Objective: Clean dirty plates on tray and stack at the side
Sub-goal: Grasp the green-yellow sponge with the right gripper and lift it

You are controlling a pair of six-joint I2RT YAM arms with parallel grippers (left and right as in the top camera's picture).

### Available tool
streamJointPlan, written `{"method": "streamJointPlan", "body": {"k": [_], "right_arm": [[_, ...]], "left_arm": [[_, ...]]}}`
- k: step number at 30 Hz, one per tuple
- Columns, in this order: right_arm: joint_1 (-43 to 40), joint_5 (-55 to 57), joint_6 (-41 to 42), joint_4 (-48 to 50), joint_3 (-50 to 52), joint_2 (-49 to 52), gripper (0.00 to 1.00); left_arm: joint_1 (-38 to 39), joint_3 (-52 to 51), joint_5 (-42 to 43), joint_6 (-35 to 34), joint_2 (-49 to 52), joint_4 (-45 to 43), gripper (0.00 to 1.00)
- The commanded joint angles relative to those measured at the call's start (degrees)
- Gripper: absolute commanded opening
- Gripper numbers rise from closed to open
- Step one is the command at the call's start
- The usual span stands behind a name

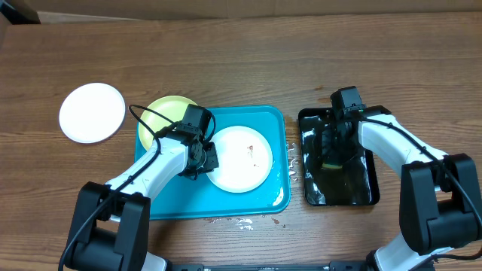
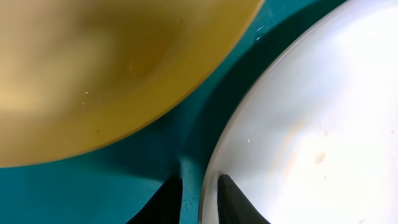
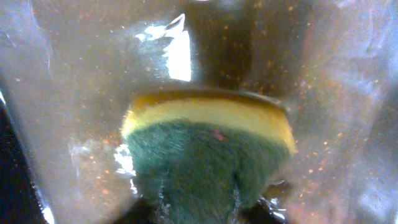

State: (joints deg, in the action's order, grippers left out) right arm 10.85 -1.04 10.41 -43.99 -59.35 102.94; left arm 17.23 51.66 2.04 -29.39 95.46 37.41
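Note:
The turquoise tray holds a pale yellow-green plate at its back left and a white plate with brown smears at its middle right. A second white plate lies on the table at far left. My left gripper is at the smeared plate's left edge. In the left wrist view its fingers stand part open astride that plate's rim, beside the yellow-green plate and the tray floor. My right gripper is shut on a yellow-and-green sponge, with its fingertips either side.
A glossy black tray with wet, speckled liquid stands right of the turquoise tray; the sponge rests in it. Water drops lie on the table at the turquoise tray's front edge and between the trays.

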Motion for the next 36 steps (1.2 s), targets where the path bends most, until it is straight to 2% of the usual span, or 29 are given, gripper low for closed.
{"method": "streamJointPlan", "body": {"k": [1,2,3,4,6,8,10,11,12,13,14,15,17,19,25,28,29,30,31,32,36], "right_arm": [[-0.13,-0.09,0.02,-0.04,1.03,1.68,0.12],[-0.13,-0.02,0.02,0.22,1.01,1.68,0.49],[-0.13,0.15,0.0,0.72,0.98,1.68,0.75],[-0.31,0.44,-0.04,1.57,0.96,1.68,0.87],[-0.57,1.05,-0.2,3.34,0.83,1.68,0.89],[-0.63,1.05,-0.2,5.27,0.85,1.68,0.87],[-0.63,1.03,-0.17,6.75,0.9,1.7,0.81],[-0.63,1.03,-0.17,7.19,0.9,1.7,0.71],[-0.63,1.03,-0.17,7.72,0.9,1.7,0.44],[-0.63,1.05,-0.17,7.8,0.9,1.7,0.33],[-0.63,1.03,-0.15,7.85,0.9,1.7,0.27],[-0.63,1.03,-0.15,7.82,0.9,1.7,0.3],[-0.63,1.16,-0.24,7.72,0.87,1.68,0.63],[-0.66,1.68,-0.7,6.8,0.35,1.64,0.74],[-0.63,1.42,-0.83,-1.42,-2.25,1.64,0.77],[-0.63,1.42,-0.83,-2.43,-1.18,1.64,0.72],[-0.63,1.44,-0.83,-1.55,-0.66,1.64,0.68],[-0.63,1.44,-0.85,-1.09,-0.5,1.66,0.53],[-0.63,1.42,-0.85,-0.92,-0.5,1.66,0.2],[-0.63,1.4,-0.83,-1.22,-1.16,1.46,0.04],[-0.63,1.4,-0.83,-7.98,-6.6,0.81,0.04]], "left_arm": [[0.07,-0.85,-1.01,0.68,0.04,-0.22,0.21],[0.07,-0.85,-1.01,0.7,0.04,-0.22,0.21],[0.07,-0.85,-1.01,0.7,0.04,-0.24,0.22],[0.07,-0.85,-1.01,0.7,0.04,-0.24,0.21],[0.07,-0.85,-0.98,0.68,0.04,-0.26,0.22],[0.07,-0.85,-0.98,0.7,0.04,-0.24,0.22],[0.07,-0.85,-0.98,0.7,0.04,-0.22,0.22],[0.07,-0.85,-0.98,0.68,0.04,-0.2,0.22],[0.07,-0.85,-0.98,0.7,0.04,-0.15,0.22],[0.07,-0.85,-0.98,0.7,0.04,-0.15,0.22],[0.07,-0.85,-0.98,0.7,0.04,-0.17,0.22],[0.07,-0.85,-0.98,0.7,0.04,-0.17,0.23],[0.07,-0.85,-0.98,0.7,0.04,-0.17,0.25],[0.07,-0.85,-0.98,0.7,0.04,-0.17,0.31],[0.07,-0.85,-0.98,0.68,0.04,-0.22,0.38],[0.07,-0.85,-0.96,0.68,0.04,-0.22,0.39],[0.07,-0.85,-0.9,0.66,0.04,-0.22,0.39],[0.07,-0.85,-0.76,0.66,0.04,-0.22,0.39],[0.07,-0.85,-0.74,0.66,0.04,-0.24,0.4],[0.07,-0.85,-0.76,0.68,0.04,-0.2,0.4],[0.07,-0.85,-0.83,0.7,0.04,-0.22,0.43]]}}
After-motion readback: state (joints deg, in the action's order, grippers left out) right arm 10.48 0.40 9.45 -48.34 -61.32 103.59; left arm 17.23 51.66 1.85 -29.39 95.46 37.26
